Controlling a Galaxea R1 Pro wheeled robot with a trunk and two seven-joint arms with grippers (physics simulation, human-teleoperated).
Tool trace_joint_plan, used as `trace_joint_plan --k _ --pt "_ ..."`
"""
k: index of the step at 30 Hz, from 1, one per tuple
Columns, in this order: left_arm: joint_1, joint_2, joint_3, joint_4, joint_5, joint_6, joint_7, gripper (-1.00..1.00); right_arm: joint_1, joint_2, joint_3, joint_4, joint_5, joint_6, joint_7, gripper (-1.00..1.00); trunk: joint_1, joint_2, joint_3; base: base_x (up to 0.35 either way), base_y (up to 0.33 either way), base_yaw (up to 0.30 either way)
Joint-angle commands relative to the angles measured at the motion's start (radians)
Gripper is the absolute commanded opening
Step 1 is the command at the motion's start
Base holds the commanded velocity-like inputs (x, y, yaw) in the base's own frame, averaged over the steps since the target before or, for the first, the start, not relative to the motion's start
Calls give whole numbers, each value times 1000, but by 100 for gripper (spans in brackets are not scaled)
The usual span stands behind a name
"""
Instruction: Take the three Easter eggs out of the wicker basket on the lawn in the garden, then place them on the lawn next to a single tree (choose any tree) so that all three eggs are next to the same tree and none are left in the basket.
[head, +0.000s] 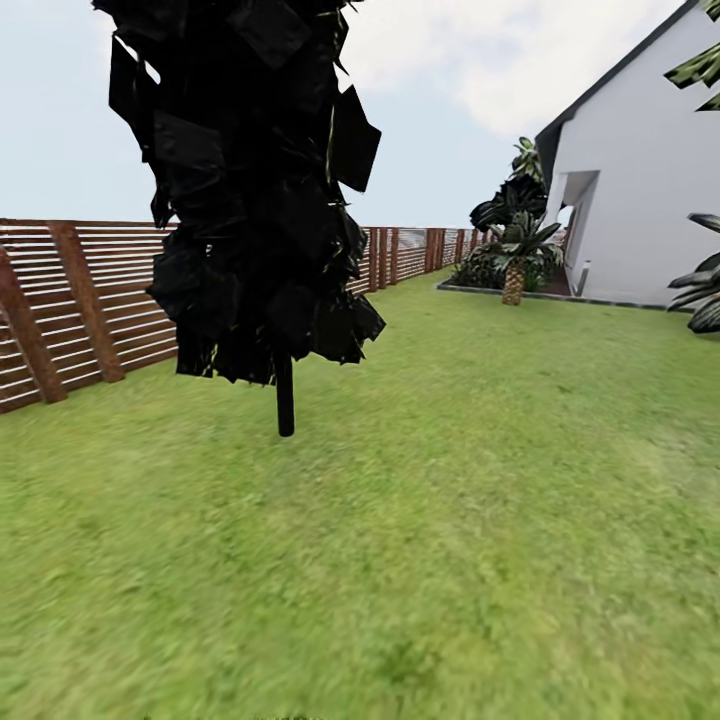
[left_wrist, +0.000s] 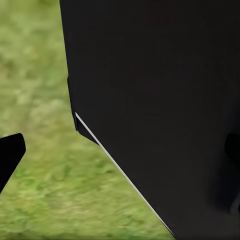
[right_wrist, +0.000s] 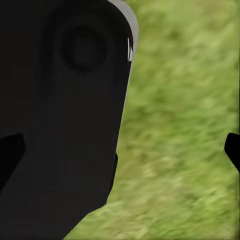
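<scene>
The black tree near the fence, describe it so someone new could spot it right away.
Follow the brown slatted fence along the lawn's left side. Just in front of it stands the black tree, nearest the camera. Unlike the green palms by the white house, its blocky leaves are almost black on a thin dark trunk.

lawn (head: 480, 520) mottled green | conifer (head: 250, 180) near-black | fence (head: 90, 300) brown slats | house (head: 640, 200) white

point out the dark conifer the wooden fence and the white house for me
dark conifer (head: 285, 395), head view, on its thin dark trunk.
wooden fence (head: 85, 290), head view, on a slanted brown post at the left.
white house (head: 640, 190), head view, on the plain side wall.
</scene>
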Motion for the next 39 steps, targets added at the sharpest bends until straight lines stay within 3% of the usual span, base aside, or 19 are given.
trace_joint_plan --k 1,39 --pt "0 0 0 -1 0 0 0 100 1 0 2 -2 8 0 -3 100 0 0 -1 0 0 300" --pt "0 0 0 -1 0 0 0 100 1 -1 2 -2 8 -1 -3 100 0 0 -1 0 0 300"
